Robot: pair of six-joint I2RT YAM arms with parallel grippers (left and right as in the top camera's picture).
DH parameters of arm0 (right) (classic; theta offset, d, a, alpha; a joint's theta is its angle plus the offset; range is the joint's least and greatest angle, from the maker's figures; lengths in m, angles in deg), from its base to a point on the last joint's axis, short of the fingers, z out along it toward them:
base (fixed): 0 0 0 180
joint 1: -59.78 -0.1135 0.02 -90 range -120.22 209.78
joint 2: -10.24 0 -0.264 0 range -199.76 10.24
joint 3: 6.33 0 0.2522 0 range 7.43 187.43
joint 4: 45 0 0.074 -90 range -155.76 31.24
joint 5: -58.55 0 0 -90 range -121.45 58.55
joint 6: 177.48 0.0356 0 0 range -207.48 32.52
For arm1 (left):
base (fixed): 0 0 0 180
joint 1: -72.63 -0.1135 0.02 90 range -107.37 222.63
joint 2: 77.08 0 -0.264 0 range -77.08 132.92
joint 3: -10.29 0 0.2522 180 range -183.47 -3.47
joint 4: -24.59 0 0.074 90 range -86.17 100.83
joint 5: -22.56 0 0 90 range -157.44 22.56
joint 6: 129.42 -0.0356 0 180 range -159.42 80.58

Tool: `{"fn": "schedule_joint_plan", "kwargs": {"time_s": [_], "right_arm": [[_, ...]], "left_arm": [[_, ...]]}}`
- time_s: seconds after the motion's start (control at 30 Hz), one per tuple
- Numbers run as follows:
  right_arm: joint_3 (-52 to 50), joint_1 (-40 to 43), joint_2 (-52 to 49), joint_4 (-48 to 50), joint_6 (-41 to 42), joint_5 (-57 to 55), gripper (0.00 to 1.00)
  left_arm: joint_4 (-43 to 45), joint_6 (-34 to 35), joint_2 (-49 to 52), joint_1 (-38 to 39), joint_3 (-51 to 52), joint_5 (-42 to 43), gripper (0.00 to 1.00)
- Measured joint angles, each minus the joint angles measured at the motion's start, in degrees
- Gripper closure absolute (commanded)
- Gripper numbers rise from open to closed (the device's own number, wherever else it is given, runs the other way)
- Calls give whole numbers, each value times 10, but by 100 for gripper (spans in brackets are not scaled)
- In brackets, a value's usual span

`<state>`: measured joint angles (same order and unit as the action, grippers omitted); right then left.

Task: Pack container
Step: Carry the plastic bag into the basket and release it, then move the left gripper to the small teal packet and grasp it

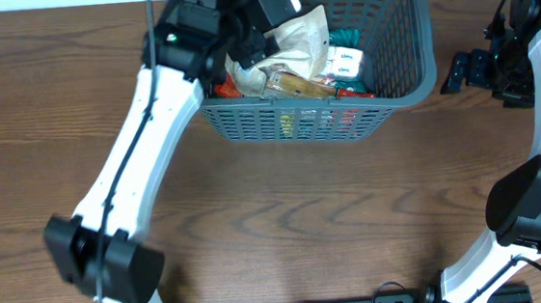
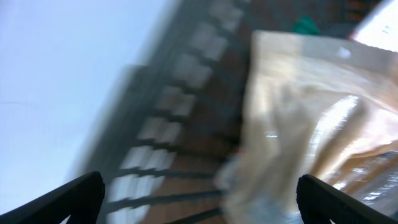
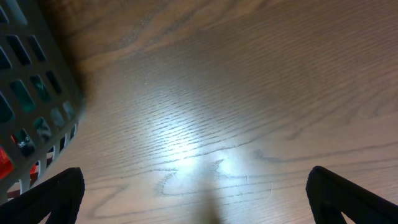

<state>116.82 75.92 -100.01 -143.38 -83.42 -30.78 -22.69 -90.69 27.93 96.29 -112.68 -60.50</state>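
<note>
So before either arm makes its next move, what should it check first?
1. Left gripper jaws wide apart: ok.
2. Beige packet lying inside the container: ok.
3. Packet free of the left fingers: ok.
4. Right gripper open and empty above the table: ok.
5. Container upright, with the right gripper beside it and not touching: ok.
</note>
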Motion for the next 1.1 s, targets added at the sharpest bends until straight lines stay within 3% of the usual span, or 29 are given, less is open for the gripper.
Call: {"fn": "schedule_joint_plan", "kwargs": {"time_s": [0.13, 0.27, 0.47, 0.6, 0.8, 1.1], "right_arm": [[0, 0, 0, 0, -2, 0, 1], [0, 0, 0, -1, -2, 0, 1], [0, 0, 0, -2, -2, 0, 1], [0, 0, 0, -2, -2, 0, 1], [0, 0, 0, -2, -2, 0, 1], [-1, -1, 0, -2, -2, 0, 1]], "left_arm": [[-2, 25, -62, -12, 0, -49, 1], [-57, 133, -123, -71, -1, -101, 1], [-265, 340, -197, -234, -2, -151, 2], [-398, 420, -229, -310, -1, -162, 1], [-466, 456, -284, -341, 34, -163, 1], [-475, 469, -483, -341, 221, -137, 2]]}}
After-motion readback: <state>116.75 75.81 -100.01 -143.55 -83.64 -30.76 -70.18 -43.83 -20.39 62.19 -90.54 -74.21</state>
